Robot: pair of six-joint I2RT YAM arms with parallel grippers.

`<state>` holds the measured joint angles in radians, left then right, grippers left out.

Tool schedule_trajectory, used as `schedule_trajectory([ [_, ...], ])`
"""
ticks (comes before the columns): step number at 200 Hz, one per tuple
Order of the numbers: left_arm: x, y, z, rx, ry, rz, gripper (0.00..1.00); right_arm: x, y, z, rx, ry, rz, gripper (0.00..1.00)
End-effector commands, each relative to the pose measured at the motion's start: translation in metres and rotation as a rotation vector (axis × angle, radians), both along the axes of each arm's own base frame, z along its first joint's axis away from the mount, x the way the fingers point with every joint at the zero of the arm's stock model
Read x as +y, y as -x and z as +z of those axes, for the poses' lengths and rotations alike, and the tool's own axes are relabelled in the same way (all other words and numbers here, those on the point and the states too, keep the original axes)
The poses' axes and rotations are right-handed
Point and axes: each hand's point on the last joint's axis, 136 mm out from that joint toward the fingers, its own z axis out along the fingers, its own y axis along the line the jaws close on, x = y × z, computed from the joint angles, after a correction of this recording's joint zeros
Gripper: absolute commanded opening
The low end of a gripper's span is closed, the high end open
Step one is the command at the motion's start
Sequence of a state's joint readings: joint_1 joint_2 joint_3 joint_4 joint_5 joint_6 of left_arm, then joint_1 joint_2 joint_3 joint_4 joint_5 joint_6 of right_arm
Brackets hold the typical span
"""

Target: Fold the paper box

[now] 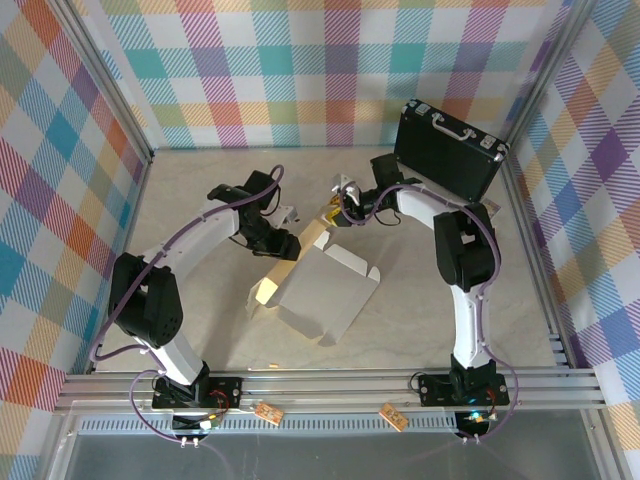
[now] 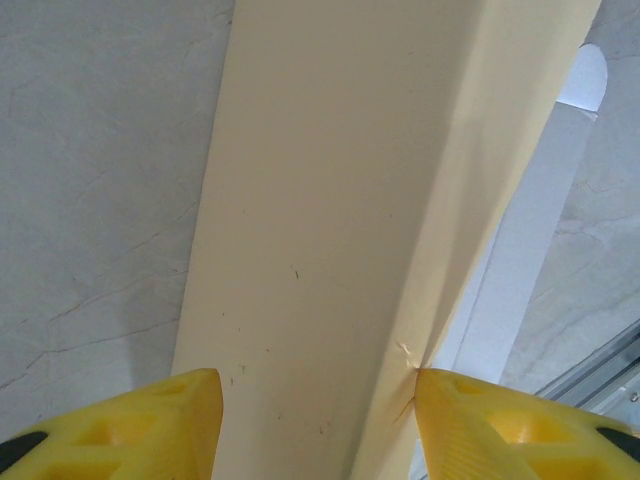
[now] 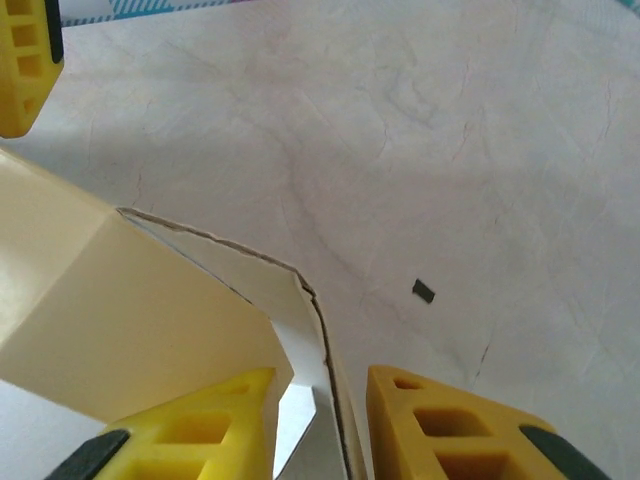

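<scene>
the paper box (image 1: 325,296) lies half-built on the table (image 1: 190,200), between the two claws and a little nearer the arm bases than either. it has a white panel lying flat. along the panel's left side a long tan wall is raised, running from beside the left claw up to the right claw.

the left claw (image 2: 316,388) faces that tan wall broadside. its jaws stand apart, roughly halfway, and the wall's tan face spans the whole gap between them. one of its fingertips (image 2: 440,395), on the right of the wrist view, touches the wall's folded ridge, where the card shows a small dent. the wall's other edge runs behind the opposite fingertip. the tips sit against the card rather than around it, and i cannot tell how hard they bear on it.

the right claw (image 3: 320,385) is at the far end of the same wall. its jaws are parted, and a thin flap edge stands between them. a sliver of gap shows beside the right-hand finger, so nothing is pinched. to this claw's left is the tan inner corner of the fold. ahead of it is table with a small dark speck (image 3: 424,291). a finger (image 3: 22,60) of the left claw shows at its far left.

a black briefcase (image 1: 448,150) stands behind the right claw's wrist, well apart from the box.
</scene>
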<state>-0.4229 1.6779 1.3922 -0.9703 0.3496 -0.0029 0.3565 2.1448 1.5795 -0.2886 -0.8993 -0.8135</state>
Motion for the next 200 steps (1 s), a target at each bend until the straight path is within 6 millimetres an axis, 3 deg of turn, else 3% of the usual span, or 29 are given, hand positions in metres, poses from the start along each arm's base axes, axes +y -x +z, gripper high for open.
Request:
schedule_trajectory([
  [1,0.011,0.006,-0.008,0.049,-0.045,0.045,0.53,-0.010,0.015,0.013,0.081,0.029,-0.040,0.28],
  [77,0.004,0.006,0.000,0.063,0.020,0.092,0.52,-0.008,0.036,0.017,0.289,0.008,-0.119,0.19],
  [154,-0.006,0.000,0.015,0.050,0.125,0.139,0.50,0.019,0.062,0.030,0.536,0.007,-0.080,0.17],
  [200,-0.004,-0.002,0.012,0.049,0.120,0.172,0.50,0.030,0.070,0.037,0.654,-0.001,-0.111,0.14],
])
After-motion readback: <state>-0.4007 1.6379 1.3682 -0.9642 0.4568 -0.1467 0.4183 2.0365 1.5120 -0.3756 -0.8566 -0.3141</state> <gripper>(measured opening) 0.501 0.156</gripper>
